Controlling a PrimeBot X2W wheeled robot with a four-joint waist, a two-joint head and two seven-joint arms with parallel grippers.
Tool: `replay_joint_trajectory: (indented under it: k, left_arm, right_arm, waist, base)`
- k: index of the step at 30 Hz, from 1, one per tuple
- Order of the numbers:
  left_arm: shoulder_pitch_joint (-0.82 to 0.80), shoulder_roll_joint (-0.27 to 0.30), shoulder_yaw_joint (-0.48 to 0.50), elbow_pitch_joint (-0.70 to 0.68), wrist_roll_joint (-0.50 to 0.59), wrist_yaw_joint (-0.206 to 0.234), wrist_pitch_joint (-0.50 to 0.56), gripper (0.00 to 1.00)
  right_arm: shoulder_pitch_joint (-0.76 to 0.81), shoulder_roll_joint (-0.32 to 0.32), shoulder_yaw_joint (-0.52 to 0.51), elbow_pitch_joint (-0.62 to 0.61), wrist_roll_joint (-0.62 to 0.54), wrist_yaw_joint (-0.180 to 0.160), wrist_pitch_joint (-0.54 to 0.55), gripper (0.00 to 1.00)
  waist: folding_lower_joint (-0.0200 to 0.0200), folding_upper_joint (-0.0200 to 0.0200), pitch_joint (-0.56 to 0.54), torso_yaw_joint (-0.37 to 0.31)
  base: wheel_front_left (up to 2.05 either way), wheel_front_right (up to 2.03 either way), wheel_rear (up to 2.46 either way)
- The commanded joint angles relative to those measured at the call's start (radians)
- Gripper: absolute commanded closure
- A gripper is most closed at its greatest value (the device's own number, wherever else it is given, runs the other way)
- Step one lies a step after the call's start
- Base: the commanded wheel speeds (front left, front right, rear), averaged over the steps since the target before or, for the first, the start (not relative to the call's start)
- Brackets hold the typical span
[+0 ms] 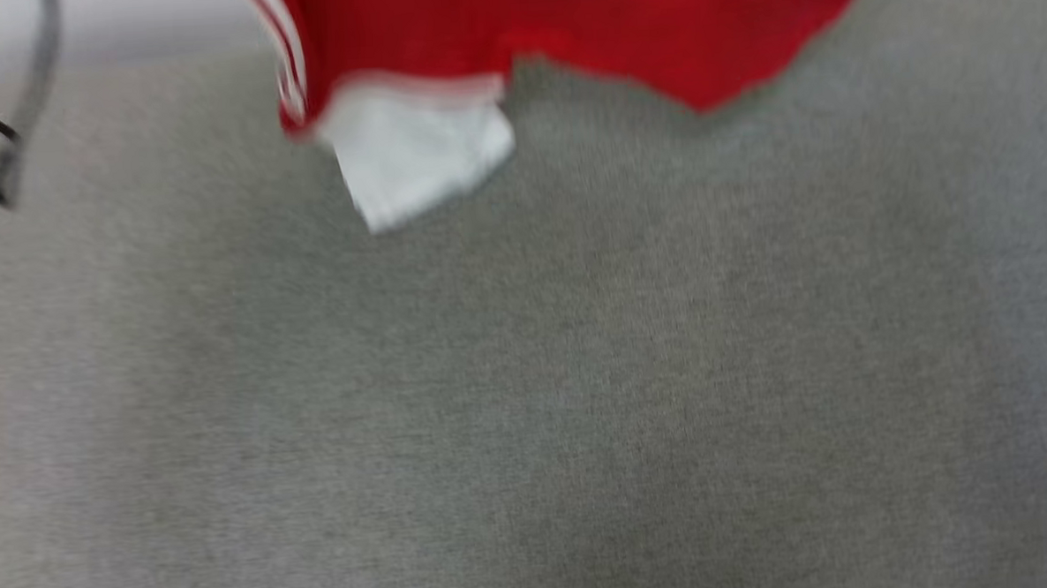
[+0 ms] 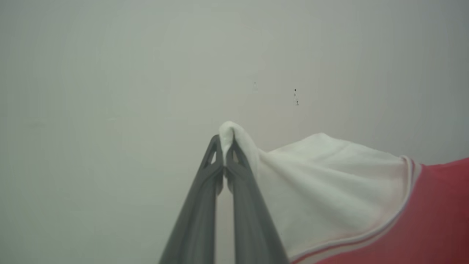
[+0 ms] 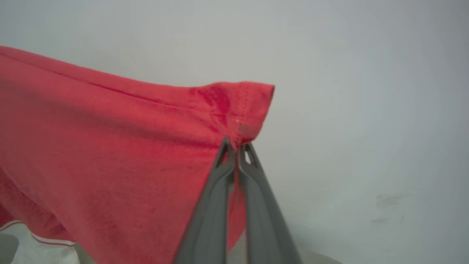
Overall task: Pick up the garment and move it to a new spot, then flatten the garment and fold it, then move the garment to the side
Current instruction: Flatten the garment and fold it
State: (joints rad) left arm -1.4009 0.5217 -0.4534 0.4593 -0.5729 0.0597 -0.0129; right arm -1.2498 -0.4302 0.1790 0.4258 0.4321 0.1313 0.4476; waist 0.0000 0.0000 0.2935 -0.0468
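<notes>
Biggest thing here is the grey cloth surface (image 1: 527,373), a flat heathered fabric with nothing lying on the stretch the head view takes in. The head view is pretty blurry, so fine detail is a wash. Behind it, a plain pale wall (image 2: 110,73) backs both wrist views, and nothing sits between the wall and the arms except the shirt itself.

The garment (image 1: 565,27) is up in the air, hanging across the top edge of the head view above the far part of the grey surface. It shows plain red, no print visible. It's stretched between the two arms. The white sleeve (image 1: 420,157) dangles lowest, with the red-and-white striped trim (image 1: 288,66) beside it. The sleeve tip hangs clear of the surface.

The left gripper (image 2: 224,141) has its jaws pinched together on a tuft of white sleeve cloth, and the sleeve drapes off to the side toward the red body. The right gripper (image 3: 237,143) is clamped tight on a stitched red corner of the hem, with the rest of the shirt sagging away from it.

Small stuff: a dark cable (image 1: 29,95) curves down at the upper left of the head view, well clear of the shirt. The wall carries a few dark specks (image 2: 295,96) and some faint smudges (image 3: 392,200).
</notes>
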Motion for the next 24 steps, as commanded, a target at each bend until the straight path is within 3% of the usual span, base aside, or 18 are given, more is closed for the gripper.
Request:
replay_joint_trajectory:
  k: [1,7,12,24]
  left_arm:
    - [-0.024,0.004,-0.002,0.008,0.011,-0.004,-0.01,1.0]
    - [-0.226,0.018,-0.002,0.081,0.059,-0.03,-0.037,1.0]
    - [-0.356,0.016,0.006,0.13,0.077,-0.027,-0.044,1.0]
    - [-0.405,0.015,0.035,0.185,0.043,-0.011,-0.047,1.0]
  right_arm:
    - [-0.026,0.005,-0.001,0.007,-0.009,-0.001,-0.015,1.0]
    - [-0.192,0.036,-0.01,0.052,-0.031,-0.001,-0.126,1.0]
    - [-0.311,0.052,-0.001,0.089,-0.049,-0.001,-0.214,1.0]
    - [-0.46,0.067,0.103,0.21,-0.009,-0.001,-0.351,1.0]
  waist:
    - [0.0,0.0,0.088,-0.03]
    - [0.0,0.0,0.221,-0.056]
    - [0.0,0.0,0.31,-0.062]
    - [0.0,0.0,0.454,-0.052]
  base:
    - [0.0,0.0,0.0]
    - [0.0,0.0,0.0]
    - [0.0,0.0,0.0]
    - [0.0,0.0,0.0]
